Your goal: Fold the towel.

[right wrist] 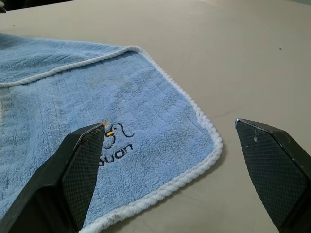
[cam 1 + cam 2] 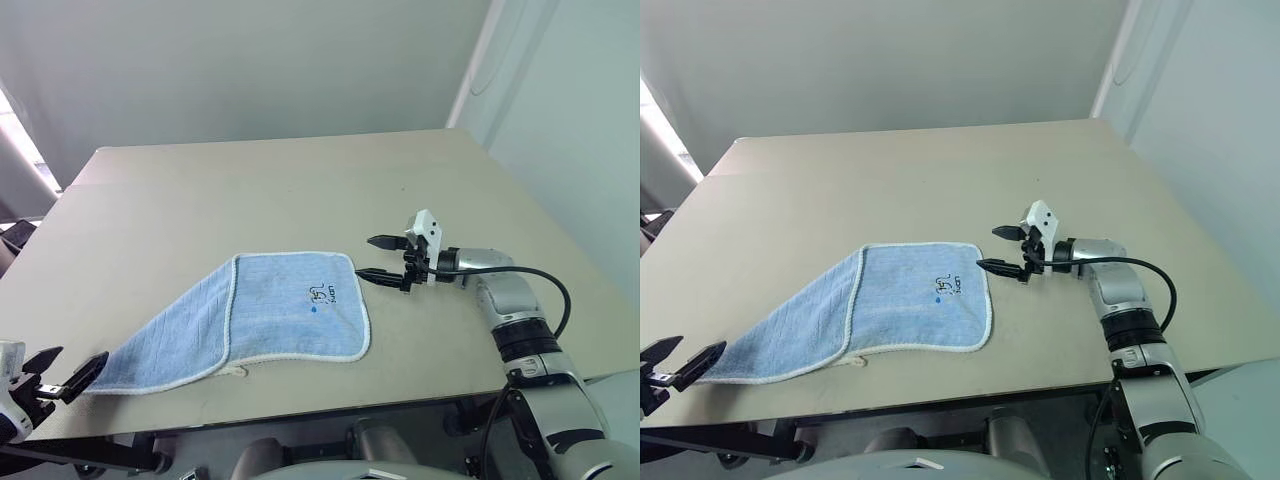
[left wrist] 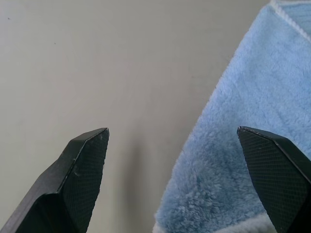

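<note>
The light blue towel (image 2: 270, 310) with white edging lies partly folded on the beige table (image 2: 250, 190). One folded panel with a small dark logo (image 2: 320, 294) faces up, and a long corner stretches toward the table's front left. My left gripper (image 2: 62, 370) is open at that corner's tip, its fingers (image 3: 87, 160) empty, the towel's end (image 3: 233, 160) lying between them. My right gripper (image 2: 378, 258) is open just right of the towel's right edge, empty, its fingers (image 1: 82, 160) above the logo corner (image 1: 194, 145).
The table's front edge (image 2: 300, 415) runs close below the towel. A black cable (image 2: 545, 285) loops off my right forearm. Bare tabletop lies behind and to the right of the towel.
</note>
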You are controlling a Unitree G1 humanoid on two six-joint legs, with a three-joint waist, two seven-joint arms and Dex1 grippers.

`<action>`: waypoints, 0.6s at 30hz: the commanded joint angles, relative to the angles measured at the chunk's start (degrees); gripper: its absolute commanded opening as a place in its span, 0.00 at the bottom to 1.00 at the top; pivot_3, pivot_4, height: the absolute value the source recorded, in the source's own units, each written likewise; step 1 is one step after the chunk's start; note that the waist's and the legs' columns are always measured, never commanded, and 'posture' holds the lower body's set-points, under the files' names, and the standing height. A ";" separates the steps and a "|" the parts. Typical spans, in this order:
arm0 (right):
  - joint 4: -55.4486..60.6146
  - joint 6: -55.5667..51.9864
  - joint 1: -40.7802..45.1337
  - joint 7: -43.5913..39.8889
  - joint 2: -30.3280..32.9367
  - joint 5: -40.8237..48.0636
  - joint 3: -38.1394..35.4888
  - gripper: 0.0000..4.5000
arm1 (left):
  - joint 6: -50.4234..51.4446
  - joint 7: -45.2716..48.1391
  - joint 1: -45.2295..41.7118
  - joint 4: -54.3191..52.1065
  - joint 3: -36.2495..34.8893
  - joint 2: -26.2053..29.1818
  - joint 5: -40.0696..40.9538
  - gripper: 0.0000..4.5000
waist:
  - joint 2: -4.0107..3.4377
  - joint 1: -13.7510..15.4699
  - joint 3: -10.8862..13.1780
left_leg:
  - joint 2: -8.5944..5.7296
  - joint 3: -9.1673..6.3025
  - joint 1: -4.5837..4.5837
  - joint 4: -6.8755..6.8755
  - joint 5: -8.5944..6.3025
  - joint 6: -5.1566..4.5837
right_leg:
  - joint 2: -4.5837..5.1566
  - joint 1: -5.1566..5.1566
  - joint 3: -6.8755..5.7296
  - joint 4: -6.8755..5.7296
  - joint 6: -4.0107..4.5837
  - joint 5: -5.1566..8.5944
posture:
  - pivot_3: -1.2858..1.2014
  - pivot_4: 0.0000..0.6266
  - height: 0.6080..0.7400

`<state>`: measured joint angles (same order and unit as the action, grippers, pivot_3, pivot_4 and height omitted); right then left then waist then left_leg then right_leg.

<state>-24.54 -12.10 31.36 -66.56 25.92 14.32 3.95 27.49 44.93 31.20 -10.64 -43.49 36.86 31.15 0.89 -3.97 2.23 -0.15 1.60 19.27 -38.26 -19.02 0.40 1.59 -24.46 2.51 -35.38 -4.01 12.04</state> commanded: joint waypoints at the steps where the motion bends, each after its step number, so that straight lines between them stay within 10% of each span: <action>1: 1.84 0.95 0.15 -0.30 0.49 0.84 -0.82 1.00 | -0.61 -0.35 -2.26 -0.21 0.96 1.91 -0.89 0.99 | 0.01 0.10 0.00 | 0.00 0.00 0.00 0.00 0.00 0.00 | 0.00 0.01 0.00 0.00 0.00 0.00 | 0.52 0.00 1.00; 18: -4.25 -10.21 5.03 13.88 -1.89 0.18 -3.41 1.00 | 0.77 0.22 -9.50 -1.30 12.67 1.31 -1.08 0.99 | -0.01 -0.02 0.00 | -0.01 0.00 -0.02 -0.07 0.01 0.01 | 0.00 0.01 0.03 -0.11 0.07 -0.05 | 0.52 0.00 1.00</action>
<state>-28.84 -21.23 34.42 -54.19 24.16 14.42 1.69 28.25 45.08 22.13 -10.88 -30.87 37.51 29.95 0.88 -3.99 2.23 -0.16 1.60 19.24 -38.33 -19.01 0.40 1.57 -24.45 2.53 -35.49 -3.94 11.98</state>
